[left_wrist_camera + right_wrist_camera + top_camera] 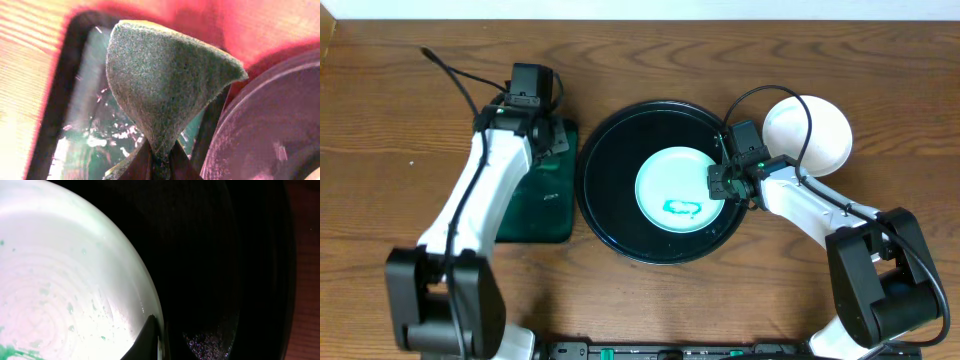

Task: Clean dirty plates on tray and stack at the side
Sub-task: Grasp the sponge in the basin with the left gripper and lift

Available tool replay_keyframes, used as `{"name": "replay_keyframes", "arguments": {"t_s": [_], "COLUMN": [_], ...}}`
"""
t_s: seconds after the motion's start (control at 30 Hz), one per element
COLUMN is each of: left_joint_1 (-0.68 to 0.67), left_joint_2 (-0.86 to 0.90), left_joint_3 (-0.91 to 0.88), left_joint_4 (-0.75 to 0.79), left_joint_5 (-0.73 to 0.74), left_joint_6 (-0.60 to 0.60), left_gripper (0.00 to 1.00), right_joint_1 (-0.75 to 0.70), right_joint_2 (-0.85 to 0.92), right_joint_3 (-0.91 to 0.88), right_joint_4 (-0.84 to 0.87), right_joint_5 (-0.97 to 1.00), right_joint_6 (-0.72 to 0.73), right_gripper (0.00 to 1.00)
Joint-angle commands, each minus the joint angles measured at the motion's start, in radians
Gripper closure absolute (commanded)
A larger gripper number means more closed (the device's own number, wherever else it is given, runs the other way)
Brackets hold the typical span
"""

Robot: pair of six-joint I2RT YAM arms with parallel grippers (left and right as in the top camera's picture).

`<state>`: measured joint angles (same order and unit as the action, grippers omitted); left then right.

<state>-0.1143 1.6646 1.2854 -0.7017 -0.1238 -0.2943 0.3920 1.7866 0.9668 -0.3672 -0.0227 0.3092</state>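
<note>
One dirty plate [677, 190], pale mint with a teal smear at its centre, lies in the right half of the round black tray [610, 170]. My right gripper [725, 182] is shut on the plate's right rim. In the right wrist view one dark finger [156, 340] lies over the rim of the plate [65, 280], with the tray [215, 255] beside it. My left gripper [546, 130] is over the dark green tray [535, 215], shut on a green sponge [165, 75] held above that tray [85, 130].
White plates [807, 135] without smears sit on the wooden table to the right of the black tray, behind my right arm. The black tray's rim [270, 125] lies close to the right of the sponge.
</note>
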Motion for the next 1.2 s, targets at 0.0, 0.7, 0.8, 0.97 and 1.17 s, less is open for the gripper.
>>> {"name": "replay_keyframes", "arguments": {"t_s": [0.0,0.7,0.8,0.97,1.17], "left_joint_1": [-0.011,-0.027,-0.027,-0.003,0.003], "left_joint_2": [-0.028,-0.034,-0.032,0.000,0.000], "left_joint_3": [0.003,0.003,0.003,-0.004,0.013], "left_joint_4": [0.020,0.122,0.050,-0.156,-0.125], "left_joint_5": [-0.157,-0.210,-0.209,-0.090,0.301], "left_joint_6": [0.013,0.031,-0.011,-0.126,-0.096], "left_gripper": [0.93,0.93,0.93,0.93,0.93], "right_joint_1": [0.016,0.014,0.014,0.016,0.015], "right_joint_2": [0.052,0.052,0.052,0.052,0.052], "right_joint_3": [-0.021,-0.021,-0.021,-0.021,-0.021], "right_joint_4": [-0.018,-0.016,-0.018,-0.017,-0.015], "right_joint_5": [-0.035,-0.035,-0.035,-0.035,-0.042], "right_joint_6": [-0.011,-0.011,-0.011,-0.011,-0.011], "right_gripper": [0.99,0.99,0.99,0.99,0.99]}}
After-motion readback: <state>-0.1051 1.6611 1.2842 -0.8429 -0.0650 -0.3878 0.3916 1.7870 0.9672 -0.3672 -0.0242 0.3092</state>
